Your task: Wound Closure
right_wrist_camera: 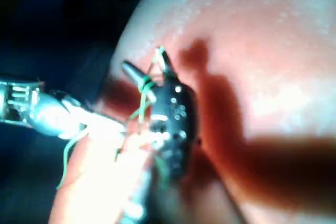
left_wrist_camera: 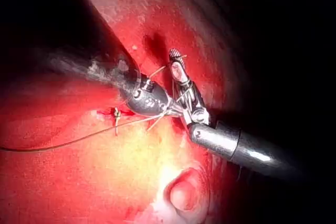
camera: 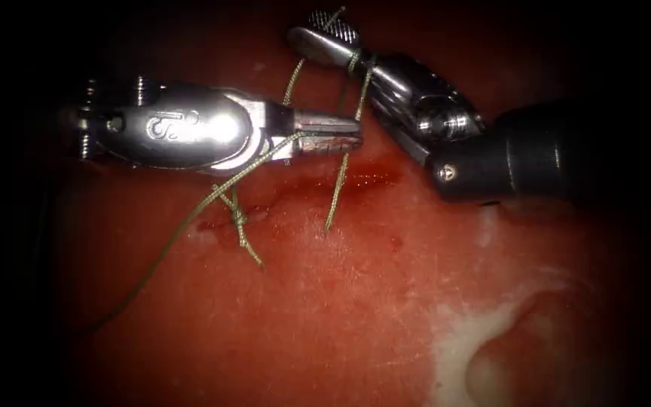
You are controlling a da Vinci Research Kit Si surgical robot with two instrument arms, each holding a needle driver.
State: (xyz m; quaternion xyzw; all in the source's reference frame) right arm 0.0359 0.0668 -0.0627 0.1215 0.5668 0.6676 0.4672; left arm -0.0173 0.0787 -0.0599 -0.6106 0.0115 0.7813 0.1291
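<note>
Olive thread [camera: 190,215] wraps the right tool [camera: 333,34], whose fingers stand spread and hold nothing, while the left tool [camera: 329,134] pinches thread above the tissue [camera: 356,316], seemingly forming a knot loop.

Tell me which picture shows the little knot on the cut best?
The endoscope view: the small knotted green thread stitch sits plainly on the red cut in the tissue, below the left tool's pincer, both tails visible. In the left wrist view the knot is a tiny speck. In the right wrist view I cannot make it out.
</note>
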